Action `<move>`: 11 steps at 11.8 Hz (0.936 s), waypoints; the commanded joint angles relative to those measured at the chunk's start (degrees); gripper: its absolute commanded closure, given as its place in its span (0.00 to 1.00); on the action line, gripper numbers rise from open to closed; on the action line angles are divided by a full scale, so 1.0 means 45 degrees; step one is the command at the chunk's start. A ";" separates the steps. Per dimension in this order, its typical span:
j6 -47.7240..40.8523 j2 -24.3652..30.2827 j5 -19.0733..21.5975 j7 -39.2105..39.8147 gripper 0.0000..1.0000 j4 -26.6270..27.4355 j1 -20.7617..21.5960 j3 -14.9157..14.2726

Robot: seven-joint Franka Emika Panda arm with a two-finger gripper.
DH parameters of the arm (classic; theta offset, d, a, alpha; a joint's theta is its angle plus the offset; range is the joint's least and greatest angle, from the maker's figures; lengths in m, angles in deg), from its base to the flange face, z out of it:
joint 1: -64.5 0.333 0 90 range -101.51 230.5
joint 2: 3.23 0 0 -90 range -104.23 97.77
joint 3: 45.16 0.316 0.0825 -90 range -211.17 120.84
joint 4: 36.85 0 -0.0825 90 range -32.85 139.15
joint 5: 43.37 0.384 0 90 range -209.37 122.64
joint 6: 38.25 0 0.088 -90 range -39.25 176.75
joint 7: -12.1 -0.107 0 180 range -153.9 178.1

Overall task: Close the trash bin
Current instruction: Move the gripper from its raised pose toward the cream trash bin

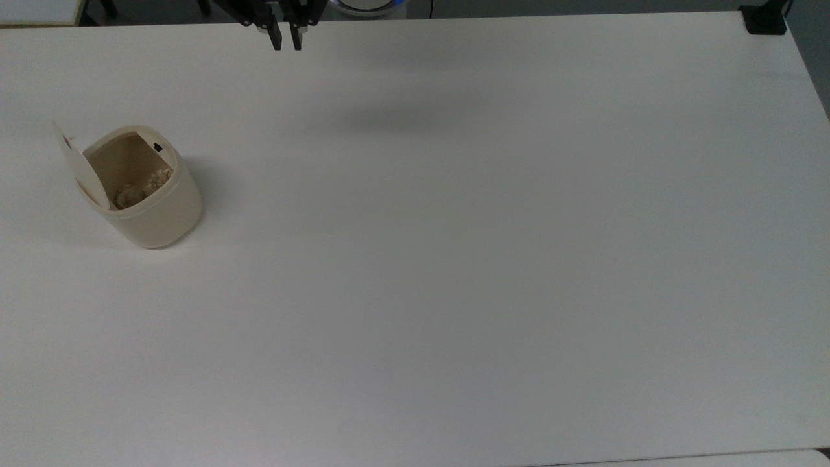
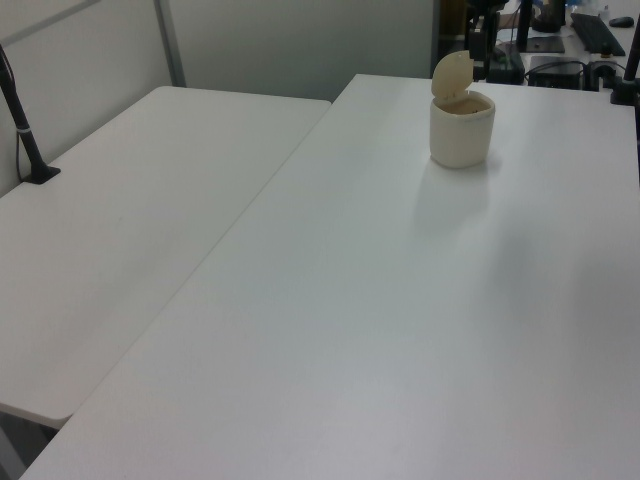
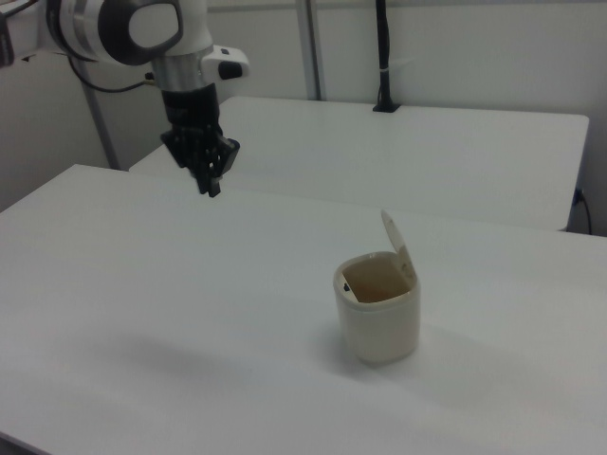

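The trash bin [image 1: 155,217] is a small cream-beige tub near the top view's left edge. Its lid [image 1: 81,170] stands hinged up on the side toward the top view's left, so the mouth is uncovered and crumpled scraps [image 1: 139,188] lie inside. A small black button [image 1: 157,147] sits on the rim. My gripper [image 1: 286,43] hangs above the table's far edge, well to the right of the bin and apart from it. Its fingers are drawn almost together with nothing between them. In the right view the gripper [image 3: 209,183] hovers high, left of the bin [image 3: 379,327] and its raised lid [image 3: 396,248]. The bin [image 2: 461,135] also stands far back in the left view.
The white table [image 1: 454,259] spreads wide to the right of the bin. A black clamp [image 1: 765,19] sits on its far right corner in the top view. A second white table [image 2: 140,210] adjoins it, with a black post [image 2: 25,130] clamped on.
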State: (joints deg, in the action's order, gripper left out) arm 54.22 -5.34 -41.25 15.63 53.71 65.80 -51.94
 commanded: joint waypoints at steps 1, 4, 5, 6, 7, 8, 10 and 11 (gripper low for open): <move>0.1130 0.0080 0.0097 -0.2282 1.00 0.0147 0.0023 -0.0817; 0.2299 -0.0350 0.0038 -0.4720 1.00 0.0147 -0.0386 -0.1305; 0.2787 -0.0564 0.0038 -0.5600 1.00 0.0147 -0.0504 -0.1481; 0.3198 -0.0740 0.0038 -0.6169 1.00 0.0147 -0.0640 -0.1579; 0.3628 -0.1012 0.0038 -0.6484 1.00 0.0147 -0.0873 -0.1599; 0.4154 -0.1247 0.0038 -0.6758 1.00 0.0128 -0.1166 -0.1600; 0.5521 -0.1483 0.0076 -0.7111 1.00 0.0147 -0.1597 -0.1600; 0.6049 -0.1484 0.0057 -0.7132 1.00 0.0128 -0.1811 -0.1638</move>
State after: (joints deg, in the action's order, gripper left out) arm 76.17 -11.99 -41.27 -14.36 54.06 59.36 -59.09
